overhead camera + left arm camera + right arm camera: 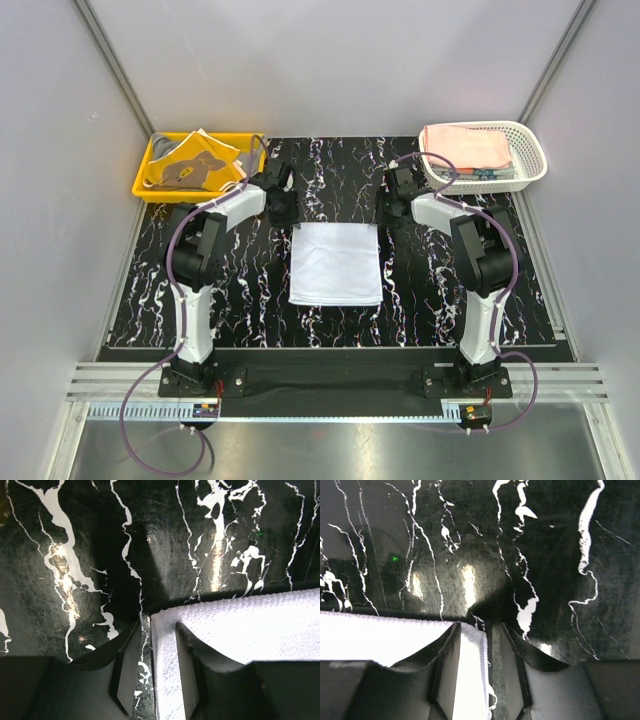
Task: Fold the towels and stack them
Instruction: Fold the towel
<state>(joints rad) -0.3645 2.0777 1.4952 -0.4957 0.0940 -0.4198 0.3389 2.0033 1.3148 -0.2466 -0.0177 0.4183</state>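
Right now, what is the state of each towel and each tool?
white towel: folded in half, flat on the table.
left tool: open, astride the towel's far left corner.
right tool: open, astride its far right corner.
tray towels: crumpled in the yellow tray.
pink towels: folded, lying in the white basket.

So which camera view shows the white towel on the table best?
The top external view: the white towel lies flat there and shows almost whole. The left wrist view shows only one corner of it, and the right wrist view shows only a bright, washed-out strip at another corner.
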